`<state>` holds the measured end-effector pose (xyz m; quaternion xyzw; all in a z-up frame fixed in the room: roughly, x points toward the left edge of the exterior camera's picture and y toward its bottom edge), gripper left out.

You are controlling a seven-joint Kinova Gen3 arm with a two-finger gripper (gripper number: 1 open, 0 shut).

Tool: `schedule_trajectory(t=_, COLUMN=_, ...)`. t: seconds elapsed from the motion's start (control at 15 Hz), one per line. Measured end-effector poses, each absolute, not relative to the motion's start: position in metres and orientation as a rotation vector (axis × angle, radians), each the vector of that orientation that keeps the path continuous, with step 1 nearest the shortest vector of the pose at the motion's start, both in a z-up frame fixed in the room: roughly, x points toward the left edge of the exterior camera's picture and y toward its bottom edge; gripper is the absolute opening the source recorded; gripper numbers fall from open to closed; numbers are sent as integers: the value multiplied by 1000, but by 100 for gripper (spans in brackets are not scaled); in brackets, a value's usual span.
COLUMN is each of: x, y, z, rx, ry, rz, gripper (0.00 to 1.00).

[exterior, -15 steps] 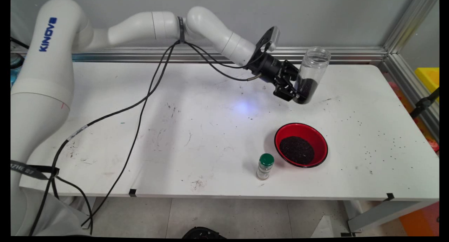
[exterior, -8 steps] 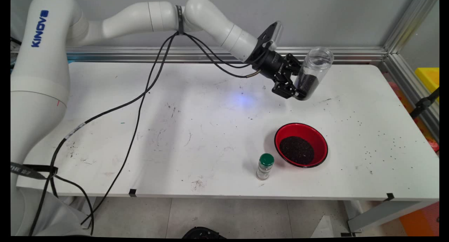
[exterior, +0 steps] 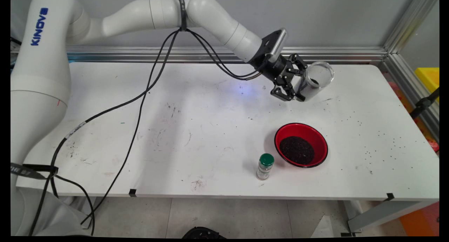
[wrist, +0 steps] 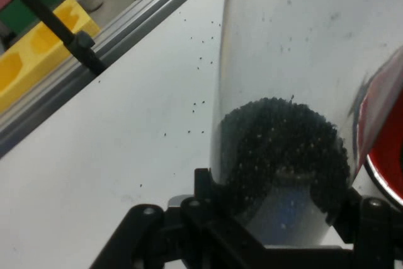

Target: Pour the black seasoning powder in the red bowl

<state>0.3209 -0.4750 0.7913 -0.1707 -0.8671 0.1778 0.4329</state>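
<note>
clear jar (exterior: 315,80) of black seeds, gripped over the table's far right.
jar is open-mouthed, tipped toward the camera in the main view, dark seeds (wrist: 283,149) heaped at its base. gripper (exterior: 298,91) clenched on the jar's lower end, fingers (wrist: 204,184) pressed to both sides. red bowl (exterior: 320,136) of seeds and green-capped bottle (exterior: 265,166) sit nearer, close together.

a white, rounded-link arm (exterior: 210,19) lettered kinova in blue, black cables (exterior: 140,101) strapped on, black gripper (exterior: 298,91).

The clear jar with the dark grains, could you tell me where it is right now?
In the main view the clear jar is tilted in the gripper, above the table's far right, beyond the red bowl.
</note>
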Motion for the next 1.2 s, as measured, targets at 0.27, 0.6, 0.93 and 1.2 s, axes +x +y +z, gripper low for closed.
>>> schedule_trajectory(t=0.27, x=314, y=-473, z=793, rx=-517, ry=-2169, rz=502, gripper=0)
schedule_trajectory(t=0.6, x=305, y=-470, z=794, rx=-673, ry=-2169, rz=595, gripper=0)
schedule_trajectory(t=0.93, x=298, y=-467, z=792, rx=-815, ry=-2159, rz=677, gripper=0)
schedule_trajectory(t=1.2, x=294, y=-465, z=790, rx=-920, ry=-2146, rz=738, gripper=0)
